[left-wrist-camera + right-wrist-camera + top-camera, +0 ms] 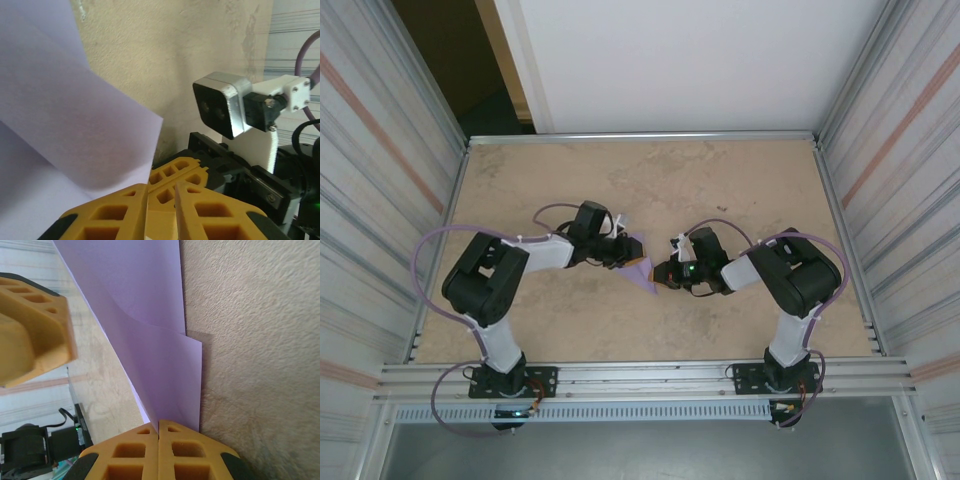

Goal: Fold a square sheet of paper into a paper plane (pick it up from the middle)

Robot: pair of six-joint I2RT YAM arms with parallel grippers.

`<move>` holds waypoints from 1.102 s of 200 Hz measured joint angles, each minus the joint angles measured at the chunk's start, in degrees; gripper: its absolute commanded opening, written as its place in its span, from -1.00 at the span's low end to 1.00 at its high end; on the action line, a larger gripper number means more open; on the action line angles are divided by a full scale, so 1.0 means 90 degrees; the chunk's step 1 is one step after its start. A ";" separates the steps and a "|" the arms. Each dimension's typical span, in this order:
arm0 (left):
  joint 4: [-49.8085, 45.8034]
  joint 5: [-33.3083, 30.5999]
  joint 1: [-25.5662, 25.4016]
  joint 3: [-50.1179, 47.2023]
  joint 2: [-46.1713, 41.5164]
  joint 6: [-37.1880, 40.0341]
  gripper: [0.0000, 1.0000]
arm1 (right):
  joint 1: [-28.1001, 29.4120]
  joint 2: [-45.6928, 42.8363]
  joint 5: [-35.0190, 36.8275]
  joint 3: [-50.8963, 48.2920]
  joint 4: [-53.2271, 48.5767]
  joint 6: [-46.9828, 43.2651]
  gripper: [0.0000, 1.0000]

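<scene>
At the middle of the table (720,190), the lavender sheet of paper (640,268) is held up between the two claws, and from above it is seen only as a small pointed patch, its outline partly covered by the left gripper (623,252) and the right gripper (662,272). In the right wrist view the right gripper (159,422) is seen with its yellow fingers pressed flat together, and the sheet (150,340) is pinched at their tips. One layer is folded over another there, and the top of the sheet is cut off by the frame. One yellow finger (30,335) of the left claw is caught at the edge, blurred and cropped. In the left wrist view the left gripper (161,192) is shown with its fingers drawn close, a thin slit left between them. The paper (75,125) lies over the left side, out of focus. Whether any of it is caught in that slit cannot be told. The right arm's wrist camera (222,102) is seen just beyond.
</scene>
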 measured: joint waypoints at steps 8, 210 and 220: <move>-0.0005 0.0000 0.0000 0.0000 0.0046 0.0002 -0.59 | -0.0007 0.0002 -0.0002 0.0002 -0.0002 0.0000 -0.97; -0.0260 -0.0202 0.0000 0.0488 0.0658 0.0017 -0.71 | -0.0036 -0.0228 -0.0053 0.0063 -0.0372 -0.0024 -0.56; -0.0284 -0.0206 0.0000 0.0512 0.0661 0.0017 -0.71 | -0.0036 -0.0318 0.0002 0.0058 -0.0520 -0.0036 -0.52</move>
